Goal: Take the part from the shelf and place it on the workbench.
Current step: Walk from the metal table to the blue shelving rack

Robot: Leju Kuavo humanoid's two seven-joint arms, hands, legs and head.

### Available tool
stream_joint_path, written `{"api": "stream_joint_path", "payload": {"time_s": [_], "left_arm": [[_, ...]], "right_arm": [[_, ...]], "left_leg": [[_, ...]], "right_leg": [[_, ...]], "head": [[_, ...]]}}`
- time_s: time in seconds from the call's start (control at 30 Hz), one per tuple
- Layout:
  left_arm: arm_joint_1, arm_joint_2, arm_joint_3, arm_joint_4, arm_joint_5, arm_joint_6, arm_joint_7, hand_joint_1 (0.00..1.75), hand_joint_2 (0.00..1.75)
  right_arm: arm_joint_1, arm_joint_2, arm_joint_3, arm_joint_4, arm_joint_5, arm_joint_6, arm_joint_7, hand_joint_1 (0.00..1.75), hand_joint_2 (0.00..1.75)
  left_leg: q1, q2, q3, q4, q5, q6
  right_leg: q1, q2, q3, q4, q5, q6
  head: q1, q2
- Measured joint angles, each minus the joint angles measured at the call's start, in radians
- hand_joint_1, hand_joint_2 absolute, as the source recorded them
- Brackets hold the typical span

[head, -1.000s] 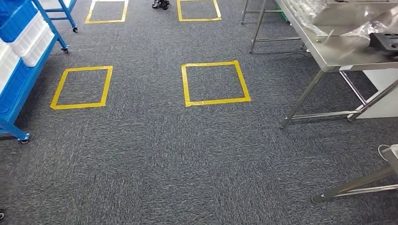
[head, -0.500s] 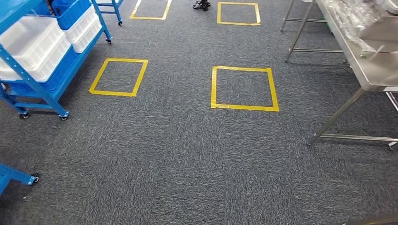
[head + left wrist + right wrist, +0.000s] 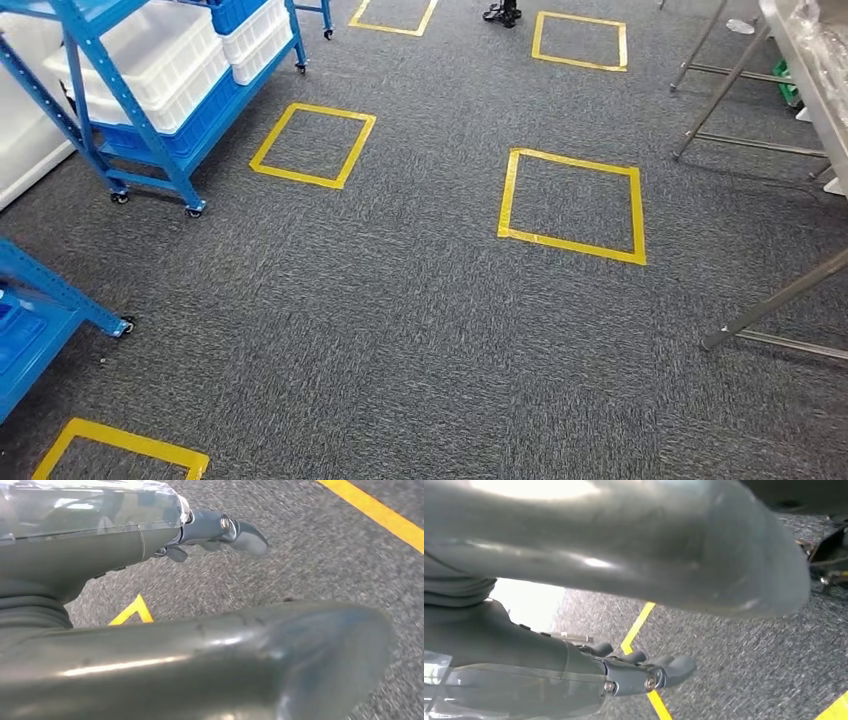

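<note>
Head view, shelf: the blue metal rolling shelf stands at about ten o'clock, on castors, loaded with white plastic bins and blue plastic bins.
Head view, part: no part can be made out; any part on the shelf is hidden inside the bins.
Head view, workbench: the stainless steel workbench sits at about two o'clock, with only its edge and legs in frame and clear plastic wrapping on top.
Head view, floor: yellow tape squares mark the grey carpet, one at about one o'clock and another at eleven o'clock beside the shelf.
Left wrist view, hand: the left hand hangs over the carpet, fingers loosely stretched out and apart, holding nothing.
Right wrist view, hand: the right hand also hangs over the carpet, fingers extended, with nothing in its grasp.
Handling, judgement: the part's weight, stiffness and surface cannot be told. If it lies in a bin, the reach will probably go in from above the rim, and the grip point must be chosen once it shows.
Writing: no brand, label or text can be read in any view.
</note>
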Motion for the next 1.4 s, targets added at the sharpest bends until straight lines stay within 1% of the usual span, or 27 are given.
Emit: {"api": "stream_joint_path", "payload": {"time_s": [0.03, 0.07, 0.13, 0.2, 0.27, 0.33, 0.4, 0.47, 0.5, 0.53, 0.57, 0.6, 0.63, 0.67, 0.73, 0.77, 0.83, 0.9, 0.97, 1.03, 1.07, 1.1, 1.13, 1.2, 1.27, 1.33, 1.4], "left_arm": [[0.000, -0.001, 0.001, 0.000, 0.001, 0.001, 0.000, 0.00, 0.00], [0.001, -0.002, 0.002, 0.000, 0.002, 0.002, 0.000, 0.00, 0.00], [0.000, -0.003, 0.003, 0.000, 0.006, 0.003, 0.001, 0.00, 0.00], [-0.002, -0.006, 0.004, 0.000, 0.009, 0.003, 0.000, 0.00, 0.00], [-0.003, -0.008, 0.005, 0.000, 0.010, 0.002, 0.000, 0.00, 0.00], [-0.002, -0.010, 0.007, 0.000, 0.012, 0.002, 0.000, 0.00, 0.00], [-0.002, -0.010, 0.008, 0.000, 0.015, 0.002, 0.000, 0.00, 0.00], [-0.004, -0.010, 0.008, 0.000, 0.018, 0.003, 0.001, 0.00, 0.00], [-0.004, -0.010, 0.008, 0.000, 0.019, 0.003, 0.002, 0.00, 0.00], [-0.004, -0.010, 0.008, 0.000, 0.020, 0.004, 0.002, 0.00, 0.00], [-0.003, -0.010, 0.009, 0.000, 0.021, 0.006, 0.003, 0.00, 0.00], [-0.002, -0.010, 0.009, 0.000, 0.021, 0.007, 0.003, 0.00, 0.00], [-0.002, -0.010, 0.010, 0.000, 0.022, 0.009, 0.003, 0.00, 0.00], [-0.003, -0.010, 0.010, 0.000, 0.022, 0.011, 0.003, 0.00, 0.00], [-0.005, -0.011, 0.012, 0.000, 0.023, 0.013, 0.002, 0.00, 0.00], [-0.005, -0.011, 0.013, 0.000, 0.024, 0.014, 0.001, 0.00, 0.00], [-0.003, -0.013, 0.015, 0.000, 0.027, 0.014, -0.001, 0.00, 0.00], [-0.003, -0.015, 0.016, 0.000, 0.028, 0.014, -0.004, 0.00, 0.00], [-0.005, -0.016, 0.017, 0.000, 0.028, 0.010, -0.006, 0.00, 0.00], [-0.005, -0.017, 0.017, 0.000, 0.028, 0.002, -0.007, 0.00, 0.00], [-0.005, -0.017, 0.017, 0.000, 0.028, -0.003, -0.008, 0.00, 0.00], [-0.004, -0.017, 0.017, 0.000, 0.028, -0.007, -0.008, 0.00, 0.00], [-0.004, -0.017, 0.017, 0.000, 0.028, -0.011, -0.009, 0.00, 0.00], [-0.005, -0.017, 0.017, 0.000, 0.028, -0.017, -0.009, 0.00, 0.00], [-0.006, -0.017, 0.016, 0.000, 0.028, -0.020, -0.009, 0.00, 0.00], [-0.004, -0.017, 0.016, 0.000, 0.028, -0.021, -0.009, 0.00, 0.00], [-0.003, -0.015, 0.016, 0.000, 0.029, -0.025, -0.009, 0.00, 0.00]], "right_arm": [[0.000, 0.000, 0.002, 0.000, 0.001, 0.000, 0.000, 0.00, 0.00], [0.001, 0.000, 0.003, 0.000, 0.002, 0.001, 0.000, 0.00, 0.00], [0.001, 0.000, 0.005, 0.000, 0.004, 0.003, 0.000, 0.00, 0.00], [0.002, -0.002, 0.007, 0.000, 0.004, 0.007, 0.000, 0.00, 0.00], [-0.001, -0.003, 0.009, 0.000, 0.005, 0.010, 0.001, 0.00, 0.00], [-0.006, -0.002, 0.010, 0.000, 0.007, 0.013, 0.002, 0.00, 0.00], [-0.005, -0.002, 0.011, 0.000, 0.010, 0.015, 0.003, 0.00, 0.00], [0.000, -0.002, 0.011, 0.000, 0.012, 0.016, 0.003, 0.00, 0.00], [0.002, -0.002, 0.011, 0.000, 0.014, 0.017, 0.003, 0.00, 0.00], [0.002, -0.002, 0.011, 0.000, 0.015, 0.017, 0.003, 0.00, 0.00], [0.002, -0.002, 0.011, 0.000, 0.015, 0.018, 0.003, 0.00, 0.00], [0.001, -0.002, 0.012, 0.000, 0.016, 0.018, 0.003, 0.00, 0.00], [-0.001, -0.002, 0.012, 0.000, 0.016, 0.019, 0.004, 0.00, 0.00], [-0.002, -0.002, 0.013, 0.000, 0.016, 0.019, 0.004, 0.00, 0.00], [-0.003, -0.002, 0.014, 0.000, 0.017, 0.019, 0.005, 0.00, 0.00], [-0.004, -0.002, 0.015, 0.000, 0.017, 0.019, 0.006, 0.00, 0.00], [-0.009, -0.002, 0.016, 0.000, 0.017, 0.019, 0.006, 0.00, 0.00], [-0.010, -0.002, 0.017, 0.000, 0.017, 0.019, 0.006, 0.00, 0.00], [-0.007, -0.003, 0.017, 0.000, 0.015, 0.019, 0.006, 0.00, 0.00], [-0.004, -0.003, 0.017, 0.000, 0.012, 0.019, 0.006, 0.00, 0.00], [-0.003, -0.003, 0.017, 0.000, 0.010, 0.018, 0.006, 0.00, 0.00], [-0.003, -0.003, 0.017, 0.000, 0.008, 0.018, 0.006, 0.00, 0.00], [-0.002, -0.004, 0.017, 0.000, 0.006, 0.017, 0.006, 0.00, 0.00], [0.000, -0.006, 0.017, 0.000, 0.000, 0.016, 0.006, 0.00, 0.00], [0.000, -0.007, 0.016, 0.001, -0.004, 0.016, 0.006, 0.00, 0.00], [-0.003, -0.006, 0.016, 0.001, -0.005, 0.016, 0.006, 0.00, 0.00], [-0.004, -0.006, 0.015, 0.001, -0.006, 0.016, 0.006, 0.00, 0.00]], "left_leg": [[-0.002, -0.012, -0.001, 0.000, 0.001, 0.000], [-0.003, -0.026, -0.002, 0.001, 0.002, 0.000], [-0.003, -0.053, -0.001, 0.003, 0.004, -0.003], [-0.005, -0.076, -0.005, 0.007, 0.006, -0.010], [-0.002, -0.096, -0.013, 0.009, 0.010, -0.023], [0.001, -0.107, -0.021, 0.010, 0.012, -0.035], [-0.002, -0.063, -0.045, 0.057, -0.022, -0.043], [-0.002, -0.009, -0.099, 0.176, -0.092, -0.050], [0.000, 0.000, -0.128, 0.243, -0.122, -0.053], [0.002, 0.005, -0.146, 0.286, -0.135, -0.056], [0.004, 0.008, -0.148, 0.298, -0.131, -0.058], [0.005, 0.014, -0.126, 0.262, -0.107, -0.059], [0.005, 0.029, -0.087, 0.193, -0.073, -0.058], [0.003, 0.054, -0.046, 0.119, -0.048, -0.054], [-0.003, 0.088, 0.003, 0.025, -0.022, -0.042], [-0.006, 0.090, 0.005, 0.014, -0.023, -0.036], [-0.005, 0.068, 0.003, 0.010, -0.017, -0.024], [-0.001, 0.047, 0.005, 0.001, -0.008, -0.011], [0.000, 0.026, 0.004, -0.002, -0.003, -0.003], [-0.001, 0.001, 0.001, -0.001, -0.001, -0.002], [-0.001, -0.013, 0.001, 0.000, -0.001, -0.002], [-0.001, -0.027, 0.002, 0.001, 0.000, -0.003], [0.000, -0.041, 0.003, 0.003, -0.001, -0.005], [0.000, -0.067, 0.000, 0.010, -0.002, -0.013], [0.000, -0.087, -0.009, 0.015, -0.001, -0.027], [0.002, -0.104, -0.017, 0.014, 0.003, -0.040], [0.001, -0.074, -0.032, 0.043, -0.019, -0.049]], "right_leg": [[0.000, 0.003, -0.016, 0.033, -0.003, -0.001], [0.000, 0.006, -0.016, 0.030, 0.013, -0.002], [0.000, 0.025, 0.035, -0.083, 0.088, -0.009], [-0.001, 0.073, 0.087, -0.204, 0.135, -0.017], [0.002, 0.095, 0.100, -0.241, 0.139, -0.021], [0.002, 0.071, 0.102, -0.248, 0.144, -0.030], [0.000, 0.041, 0.105, -0.258, 0.150, -0.042], [0.003, 0.011, 0.105, -0.260, 0.150, -0.050], [0.005, -0.005, 0.104, -0.259, 0.150, -0.052], [0.007, -0.021, 0.103, -0.258, 0.149, -0.052], [0.008, -0.036, 0.103, -0.257, 0.147, -0.052], [0.008, -0.049, 0.103, -0.255, 0.146, -0.051], [0.009, -0.061, 0.105, -0.254, 0.143, -0.049], [0.011, -0.072, 0.107, -0.251, 0.140, -0.045], [0.016, -0.090, 0.111, -0.247, 0.133, -0.036], [0.018, -0.098, 0.112, -0.246, 0.131, -0.032], [0.017, -0.112, 0.116, -0.244, 0.127, -0.023], [0.011, -0.076, 0.104, -0.207, 0.096, -0.013], [0.005, -0.018, 0.053, -0.096, 0.031, -0.007], [0.002, 0.002, -0.005, 0.022, -0.012, -0.004], [0.001, 0.004, -0.015, 0.039, -0.005, -0.003], [0.000, 0.006, -0.007, 0.017, 0.022, -0.003], [-0.002, 0.013, 0.016, -0.040, 0.063, -0.004], [-0.006, 0.055, 0.070, -0.169, 0.124, -0.006], [-0.007, 0.083, 0.090, -0.225, 0.136, -0.011], [-0.005, 0.066, 0.089, -0.230, 0.138, -0.021], [-0.006, 0.042, 0.091, -0.236, 0.143, -0.036]], "head": [[0.000, 0.000], [0.000, 0.000], [0.000, 0.000], [0.000, 0.000], [0.000, 0.000], [0.000, 0.000], [0.000, 0.000], [0.000, 0.000], [0.000, 0.000], [0.000, 0.000], [0.000, 0.000], [0.000, 0.000], [0.000, 0.000], [0.000, 0.000], [0.000, 0.000], [0.000, 0.000], [0.000, 0.000], [0.000, 0.000], [0.000, 0.000], [0.000, 0.000], [0.000, 0.000], [0.000, 0.000], [0.000, 0.000], [0.000, 0.000], [0.000, 0.000], [0.000, 0.000], [0.000, 0.000]]}}
